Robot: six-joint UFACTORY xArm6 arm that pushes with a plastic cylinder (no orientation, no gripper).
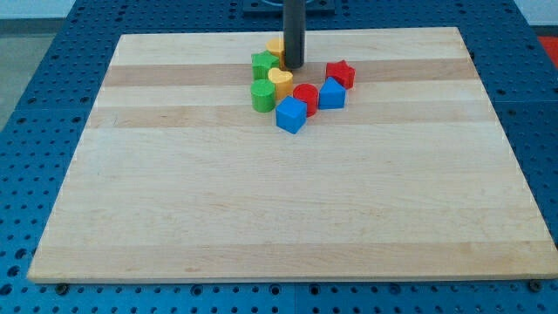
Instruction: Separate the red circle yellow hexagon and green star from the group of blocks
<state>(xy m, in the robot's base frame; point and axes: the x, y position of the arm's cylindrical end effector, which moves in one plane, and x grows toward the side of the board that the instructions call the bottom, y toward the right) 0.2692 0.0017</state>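
Note:
The blocks sit in a tight group near the view's top centre of the wooden board (279, 201). The red circle (306, 98) is in the middle of the group, touching the yellow heart (280, 81) on its left. The green star (262, 64) lies up-left of the heart. My tip (294, 67) stands just right of the green star and just above the yellow heart, close to both. A second yellow block (275, 45) is partly hidden behind the rod.
A green cylinder (262, 96) sits below the star. A blue cube (291, 115) is at the group's bottom. Another blue block (331, 93) and a red star (341, 73) lie on the right. The blue perforated table (52, 52) surrounds the board.

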